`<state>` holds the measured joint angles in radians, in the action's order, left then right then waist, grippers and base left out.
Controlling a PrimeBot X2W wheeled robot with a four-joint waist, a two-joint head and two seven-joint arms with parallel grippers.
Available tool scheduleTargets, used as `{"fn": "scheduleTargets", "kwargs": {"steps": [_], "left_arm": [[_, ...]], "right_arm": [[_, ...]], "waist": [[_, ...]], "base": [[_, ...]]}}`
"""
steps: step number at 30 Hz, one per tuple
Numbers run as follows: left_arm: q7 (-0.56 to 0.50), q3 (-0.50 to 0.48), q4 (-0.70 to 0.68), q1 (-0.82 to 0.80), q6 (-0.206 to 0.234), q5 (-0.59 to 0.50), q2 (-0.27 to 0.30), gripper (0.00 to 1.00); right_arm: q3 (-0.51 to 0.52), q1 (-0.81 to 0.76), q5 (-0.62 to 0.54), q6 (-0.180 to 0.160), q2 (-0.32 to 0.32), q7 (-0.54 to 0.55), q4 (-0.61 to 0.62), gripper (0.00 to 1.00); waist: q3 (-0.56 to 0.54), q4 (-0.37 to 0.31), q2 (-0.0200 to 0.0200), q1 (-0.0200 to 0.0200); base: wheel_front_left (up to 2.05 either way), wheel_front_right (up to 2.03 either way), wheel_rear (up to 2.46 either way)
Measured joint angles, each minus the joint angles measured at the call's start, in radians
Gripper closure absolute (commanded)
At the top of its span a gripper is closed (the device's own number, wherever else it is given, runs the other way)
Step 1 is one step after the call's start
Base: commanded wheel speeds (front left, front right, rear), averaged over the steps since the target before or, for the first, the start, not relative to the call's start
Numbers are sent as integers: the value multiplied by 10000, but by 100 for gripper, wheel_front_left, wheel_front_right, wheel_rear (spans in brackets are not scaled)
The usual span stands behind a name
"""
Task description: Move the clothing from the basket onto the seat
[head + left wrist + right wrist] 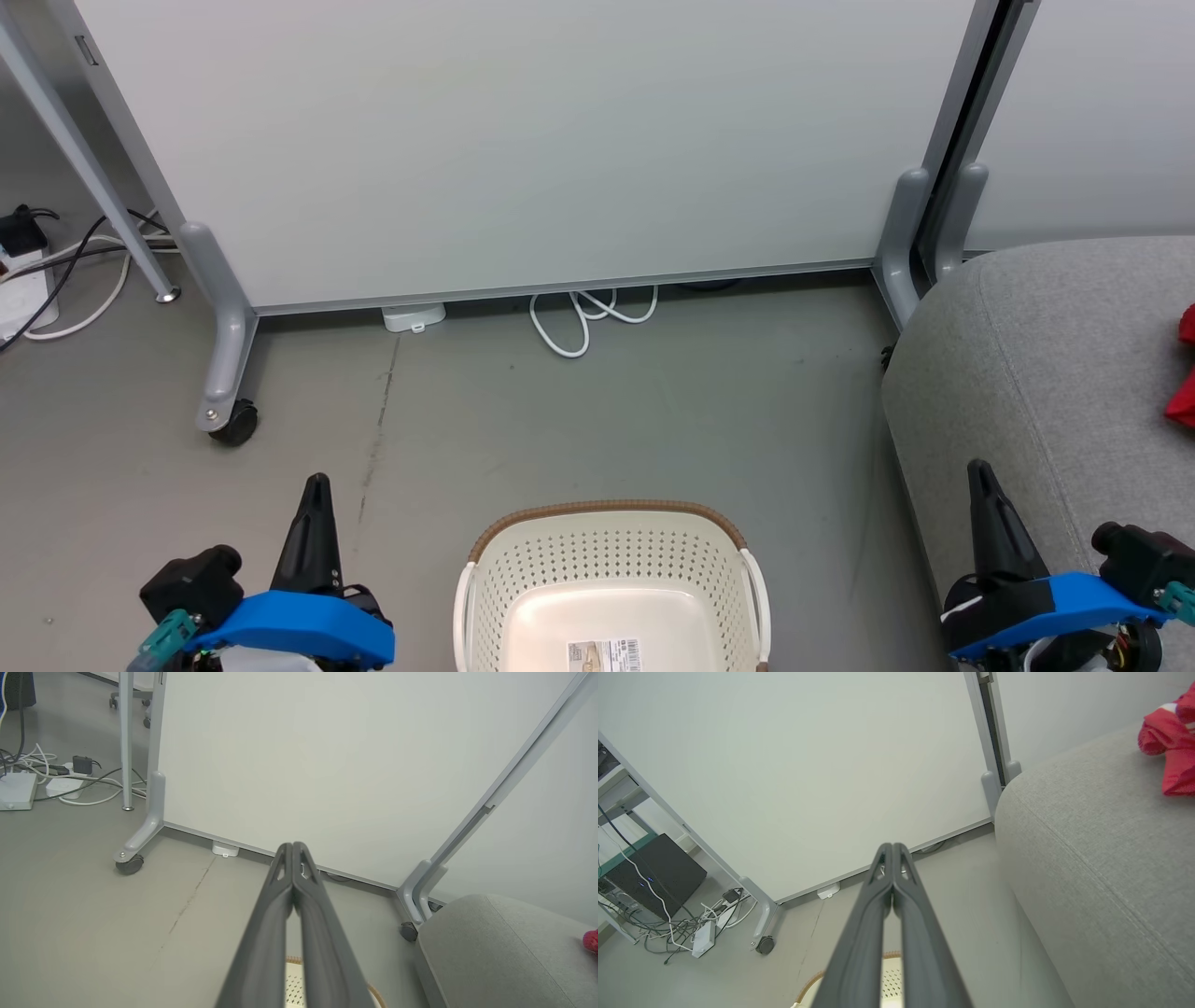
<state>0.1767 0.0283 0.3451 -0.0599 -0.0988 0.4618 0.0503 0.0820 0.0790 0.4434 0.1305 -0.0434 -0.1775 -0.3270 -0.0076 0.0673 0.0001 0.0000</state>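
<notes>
1. Head view: a perforated cream plastic basket (607, 560) with a woven-look brown rim stands on the floor (653, 420), a label (604, 655) on its smooth bottom.
2. Crumpled red clothing (1182, 397) lies on the rounded grey fabric seat (1036, 373).
3. The left gripper (317, 485) and right gripper (978, 471) are both clenched, grasping nothing.

Bright, flat, even light, source unseen, no hard shadows; just a faint soft one on the floor (864, 532) at lower right beside the seat (1027, 373), thin dark line under the white panel (523, 140). No glare. Head view sharp. Wrist views wide-angle, corners stretched, straight lines leaning
</notes>
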Motion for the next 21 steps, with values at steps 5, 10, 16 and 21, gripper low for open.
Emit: {"fn": "scheduleTargets", "kwargs": {"steps": [5, 10, 16, 21], "left_arm": [[-213, -127, -73, -8, -4, 834, 0, 100], [-420, -190, -159, -35, -50, 1616, 0, 100], [-623, -291, -226, -41, -73, 2525, 0, 100], [-800, -414, -282, -68, -77, 3214, -2, 100]], "right_arm": [[10, 1, 872, 0, 0, 192, 73, 100], [29, 2, 1678, 0, 0, 410, 127, 100], [59, 5, 2568, 0, 0, 623, 190, 100], [79, 8, 3275, 0, 0, 807, 234, 100]], "waist": [[5, -31, 0, 0], [10, -62, 0, 0], [16, -99, 0, 0], [21, -129, 0, 0]], "base": [[0, 0, 0], [0, 0, 0], [0, 0, 0], [0, 0, 0]]}}
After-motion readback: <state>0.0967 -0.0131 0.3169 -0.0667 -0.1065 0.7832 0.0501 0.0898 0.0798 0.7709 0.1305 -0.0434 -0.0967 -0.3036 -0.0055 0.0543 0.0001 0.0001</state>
